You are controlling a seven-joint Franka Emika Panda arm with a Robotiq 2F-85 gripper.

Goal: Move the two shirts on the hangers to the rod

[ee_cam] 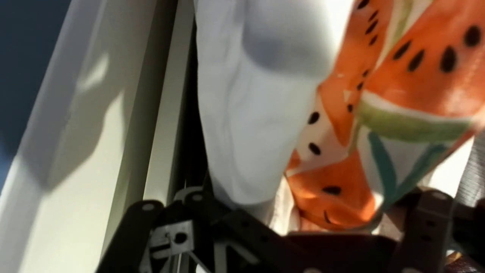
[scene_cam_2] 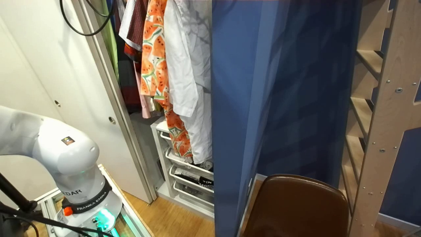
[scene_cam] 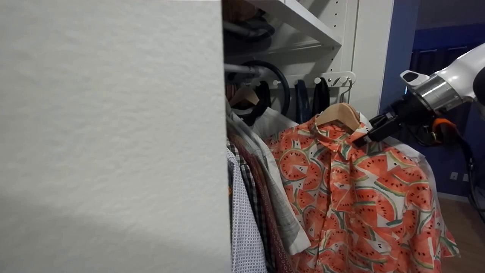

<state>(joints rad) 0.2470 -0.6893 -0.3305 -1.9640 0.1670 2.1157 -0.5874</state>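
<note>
The watermelon-print shirt [scene_cam: 379, 212] hangs on a wooden hanger [scene_cam: 338, 115]; both exterior views show it [scene_cam_2: 154, 65]. A white shirt [scene_cam: 411, 152] hangs close behind it and also shows in an exterior view [scene_cam_2: 182, 62]. A metal hanger hook [scene_cam: 345, 91] sits on the end peg of the white peg rack [scene_cam: 295, 80]. The grey rod [scene_cam: 240, 68] is to the left, partly hidden by the wall. My gripper [scene_cam: 365, 132] is at the shirts' collar and shoulder. In the wrist view the fingers [ee_cam: 316, 195] are spread, with white shirt [ee_cam: 254, 113] and watermelon fabric [ee_cam: 341, 182] between them.
Several garments [scene_cam: 261, 178] hang beside the watermelon shirt. Dark straps [scene_cam: 321, 94] hang from the pegs. A white shelf [scene_cam: 303, 22] is above. A pale wall [scene_cam: 113, 136] blocks the near side. White drawers [scene_cam_2: 190, 177] stand below the shirts. A closet frame [ee_cam: 113, 132] is beside the gripper.
</note>
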